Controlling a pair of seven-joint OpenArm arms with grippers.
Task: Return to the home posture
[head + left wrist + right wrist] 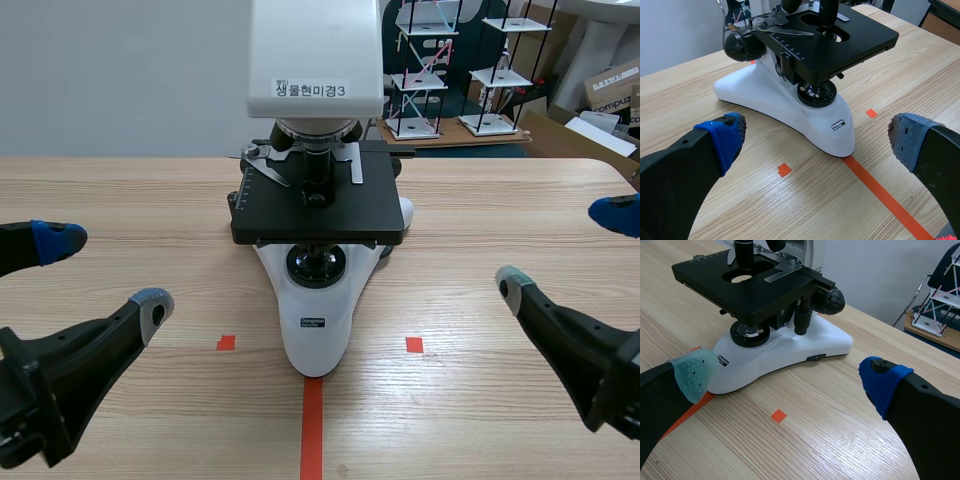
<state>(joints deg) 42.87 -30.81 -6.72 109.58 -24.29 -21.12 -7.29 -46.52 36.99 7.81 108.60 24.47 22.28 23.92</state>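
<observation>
A white microscope (315, 325) stands on the wooden table (500, 215).

Bright, even light falls from above onto the pale wood-grain table (480, 210), and the shadows are soft-edged. The white-and-black microscope (315, 330) casts only a faint, narrow shadow round its glossy white base, and it is darkest beneath its flat black stage (318, 205). A small highlight glints on its round black focus knob (832, 300).

This looks like a lab or teaching room: a microscope (318, 215) (a printed label on its head) stands on a long wooden table (500, 220) marked with orange-red tape (312, 430), with rod-and-shelf stands (497, 75) and cardboard boxes (612, 85) behind.
</observation>
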